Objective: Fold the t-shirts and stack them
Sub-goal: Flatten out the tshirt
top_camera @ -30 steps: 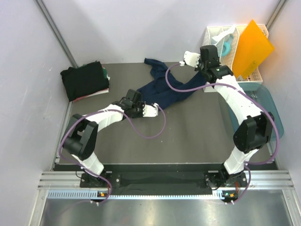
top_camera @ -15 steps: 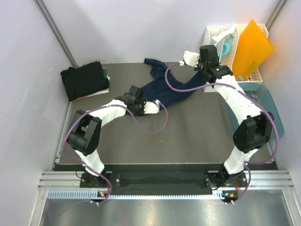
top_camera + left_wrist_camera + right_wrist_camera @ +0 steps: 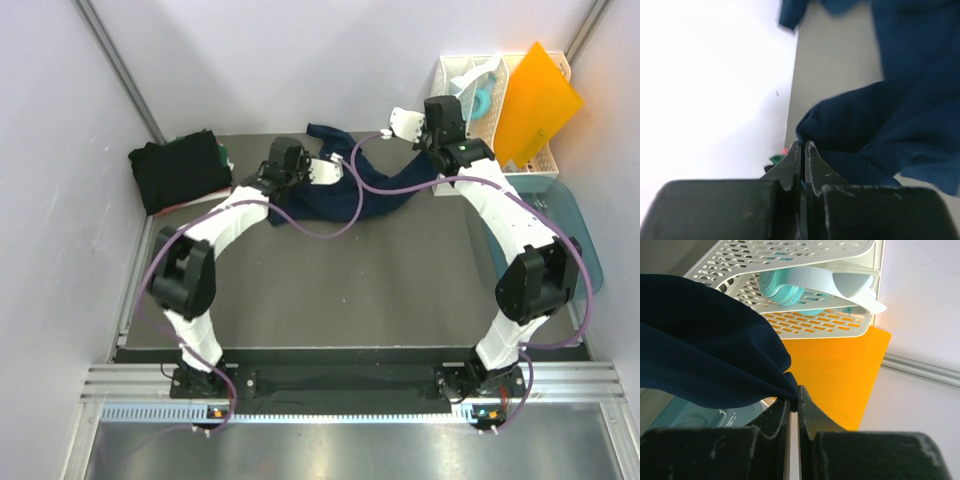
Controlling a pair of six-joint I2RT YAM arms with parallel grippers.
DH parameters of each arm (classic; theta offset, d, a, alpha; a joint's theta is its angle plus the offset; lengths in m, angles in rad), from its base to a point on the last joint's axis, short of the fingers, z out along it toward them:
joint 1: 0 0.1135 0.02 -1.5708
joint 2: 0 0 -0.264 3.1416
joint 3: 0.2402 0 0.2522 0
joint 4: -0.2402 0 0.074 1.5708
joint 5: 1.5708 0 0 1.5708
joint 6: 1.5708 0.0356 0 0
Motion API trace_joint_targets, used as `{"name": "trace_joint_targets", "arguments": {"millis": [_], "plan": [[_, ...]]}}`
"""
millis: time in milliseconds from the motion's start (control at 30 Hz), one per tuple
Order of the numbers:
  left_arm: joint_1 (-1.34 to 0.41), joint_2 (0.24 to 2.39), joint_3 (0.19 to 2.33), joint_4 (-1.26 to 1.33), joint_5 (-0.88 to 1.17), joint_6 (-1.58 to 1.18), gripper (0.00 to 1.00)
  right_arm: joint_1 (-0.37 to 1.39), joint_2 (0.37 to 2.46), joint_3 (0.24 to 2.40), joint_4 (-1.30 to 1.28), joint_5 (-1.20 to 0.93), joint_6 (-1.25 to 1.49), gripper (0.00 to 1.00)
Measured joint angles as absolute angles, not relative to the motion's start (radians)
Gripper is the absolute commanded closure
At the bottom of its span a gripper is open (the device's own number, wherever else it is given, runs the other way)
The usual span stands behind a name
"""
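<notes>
Dark tabletop (image 3: pixel 400 290) w/ grey walls round it. Step in hand looks like spreading the navy shirt (image 3: pixel 400 195) flat, pre-fold. L gripper (image 3: pixel 801 150) is closed tight on a bunched fold of it, cloth trailing ahead and to the right of its tips. R gripper (image 3: pixel 794 396) is likewise clamped on an edge, cloth hanging off to its left, white rack (image 3: pixel 740 250) beyond it. Shirt sags crumpled btwn the two. Folded dark shirts (image 3: pixel 180 172) lie left of the L gripper, apart from it. Next move prob. calls for opening the L gripper to let go of the cloth, then closing it again for a new hold.
</notes>
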State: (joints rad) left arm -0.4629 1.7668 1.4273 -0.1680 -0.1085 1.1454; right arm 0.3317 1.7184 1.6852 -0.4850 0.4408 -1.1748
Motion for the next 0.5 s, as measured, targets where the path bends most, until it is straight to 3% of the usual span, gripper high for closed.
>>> {"name": "trace_joint_targets", "arguments": {"millis": [167,233,367,500], "plan": [[-0.393,2.03,1.436,-0.027,-0.257,1.194,1.0,0.332,1.718,1.685,-0.485,0.44,-1.174,1.0],[-0.369,2.138,1.432,0.003,-0.303,1.212,0.91,0.334,1.718,1.685,-0.485,0.44,-1.174,1.0],[-0.356,2.217,1.43,0.084,-0.39,1.248,0.55,0.338,1.718,1.685,-0.486,0.44,-1.166,1.0],[-0.36,2.216,1.464,0.12,-0.435,1.229,0.47,0.339,1.718,1.685,-0.487,0.44,-1.155,1.0]]}}
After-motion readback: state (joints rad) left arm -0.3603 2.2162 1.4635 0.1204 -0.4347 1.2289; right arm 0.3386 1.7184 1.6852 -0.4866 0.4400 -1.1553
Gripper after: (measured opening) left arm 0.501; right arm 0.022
